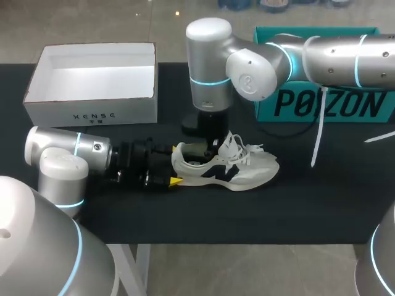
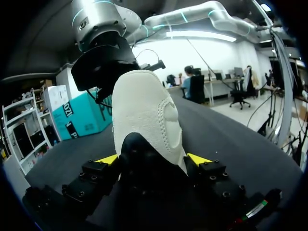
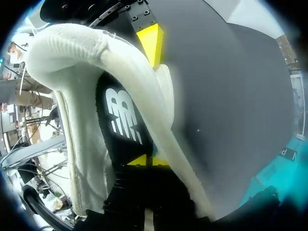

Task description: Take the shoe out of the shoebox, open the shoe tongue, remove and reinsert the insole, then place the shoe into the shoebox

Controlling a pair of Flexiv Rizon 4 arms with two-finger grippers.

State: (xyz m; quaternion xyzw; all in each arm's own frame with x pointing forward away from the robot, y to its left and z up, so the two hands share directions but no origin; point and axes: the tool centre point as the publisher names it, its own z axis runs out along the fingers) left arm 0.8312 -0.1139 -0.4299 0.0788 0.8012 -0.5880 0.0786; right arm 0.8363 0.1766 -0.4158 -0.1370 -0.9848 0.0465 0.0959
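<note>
**Shoe on table, held at heel, right gripper in its opening**

The white sneaker stands on its sole near the middle of the black table, toe toward the right edge and heel toward the left edge. It is outside the white shoebox, which sits open-topped at the back left corner, well apart from it.

The left gripper lies low along the table from the left. Its jaws are closed on the heel. In the left wrist view the two yellow fingertips press the heel from either side.

The right arm comes in from the right edge. The right gripper points straight down into the shoe's opening, just behind the laces. In the right wrist view it sits against the black insole. Its jaws are nearly closed.

A teal box stands at the back right corner.
</note>
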